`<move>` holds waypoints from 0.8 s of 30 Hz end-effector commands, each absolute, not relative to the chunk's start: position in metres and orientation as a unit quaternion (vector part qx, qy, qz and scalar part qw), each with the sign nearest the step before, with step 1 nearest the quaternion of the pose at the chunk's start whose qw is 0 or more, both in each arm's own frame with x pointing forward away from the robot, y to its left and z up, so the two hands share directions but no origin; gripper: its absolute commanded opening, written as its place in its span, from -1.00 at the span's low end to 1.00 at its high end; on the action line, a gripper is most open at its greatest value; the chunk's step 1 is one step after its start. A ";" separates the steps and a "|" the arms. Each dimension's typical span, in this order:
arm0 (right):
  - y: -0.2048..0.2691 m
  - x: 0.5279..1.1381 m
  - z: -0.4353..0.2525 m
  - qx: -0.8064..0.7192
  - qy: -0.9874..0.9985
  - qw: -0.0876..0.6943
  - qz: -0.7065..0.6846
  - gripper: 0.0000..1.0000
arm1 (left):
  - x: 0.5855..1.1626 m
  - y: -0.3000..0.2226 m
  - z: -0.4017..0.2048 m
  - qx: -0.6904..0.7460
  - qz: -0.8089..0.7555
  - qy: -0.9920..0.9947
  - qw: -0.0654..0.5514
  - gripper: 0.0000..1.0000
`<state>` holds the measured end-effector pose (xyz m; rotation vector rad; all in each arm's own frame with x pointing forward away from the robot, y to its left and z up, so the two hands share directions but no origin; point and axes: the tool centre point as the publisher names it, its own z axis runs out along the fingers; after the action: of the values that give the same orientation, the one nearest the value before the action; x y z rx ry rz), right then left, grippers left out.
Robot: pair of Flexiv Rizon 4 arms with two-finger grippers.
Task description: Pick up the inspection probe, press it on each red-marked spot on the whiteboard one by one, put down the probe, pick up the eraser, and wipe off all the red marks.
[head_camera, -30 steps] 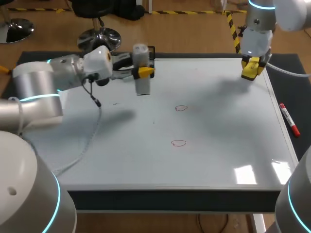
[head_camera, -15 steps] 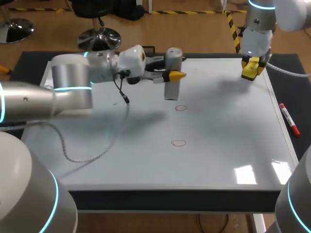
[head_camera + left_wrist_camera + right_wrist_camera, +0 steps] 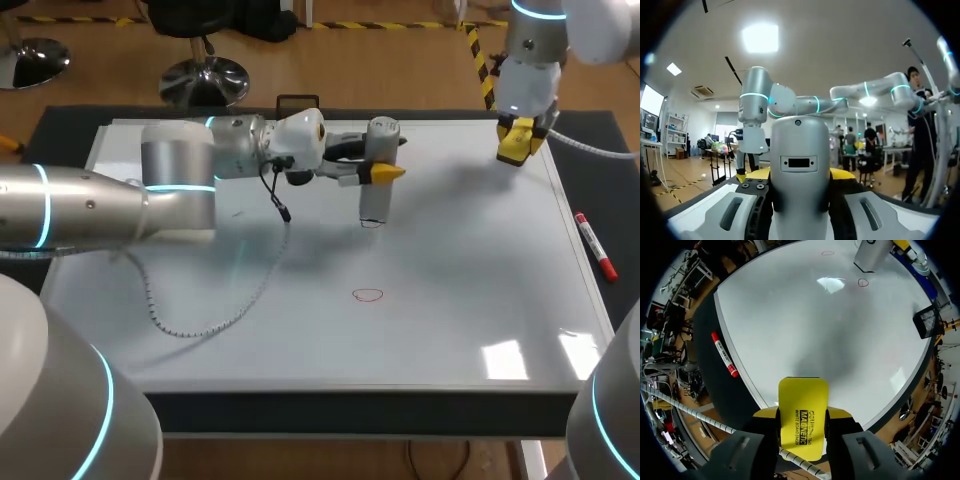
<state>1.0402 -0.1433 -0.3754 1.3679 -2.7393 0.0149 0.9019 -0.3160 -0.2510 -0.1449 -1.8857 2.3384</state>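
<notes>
My left gripper (image 3: 384,172) is shut on the grey inspection probe (image 3: 377,170), which it holds upright over the whiteboard (image 3: 480,270). The probe's lower end is at the upper red mark (image 3: 372,224); contact cannot be told. A second red mark (image 3: 368,294) lies nearer the front. In the left wrist view the probe (image 3: 800,165) fills the space between the fingers. At the far right corner, my right gripper (image 3: 520,140) is shut on the yellow eraser (image 3: 803,417). From there the probe (image 3: 871,255) stands beside a red mark (image 3: 863,283).
A red marker (image 3: 594,245) lies on the dark mat off the whiteboard's right edge, also seen as the marker (image 3: 724,355) beside my right gripper. A black wire holder (image 3: 297,103) stands at the board's far edge. My left arm's cable (image 3: 230,310) hangs over the board's left half.
My left arm has carried the probe rightwards from left of the board's centre and lowered it to the upper red mark. The right arm with the eraser has not moved.
</notes>
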 end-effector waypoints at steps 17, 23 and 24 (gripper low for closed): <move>-0.144 1.041 -0.375 0.447 -0.893 0.042 0.006 -1.00 | 0.914 -0.329 -0.276 -0.040 0.754 -0.653 0.063 -1.00; -0.144 1.041 -0.375 0.447 -0.893 0.042 0.006 -1.00 | 0.916 -0.329 -0.283 -0.034 0.754 -0.653 0.062 -1.00; -0.144 1.041 -0.375 0.447 -0.893 0.042 0.006 -1.00 | 0.916 -0.329 -0.284 -0.033 0.754 -0.653 0.062 -1.00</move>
<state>1.0402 -0.1433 -0.3754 1.3679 -2.7394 0.0146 0.9149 -0.3268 -0.2815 -0.0990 -1.9819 2.2744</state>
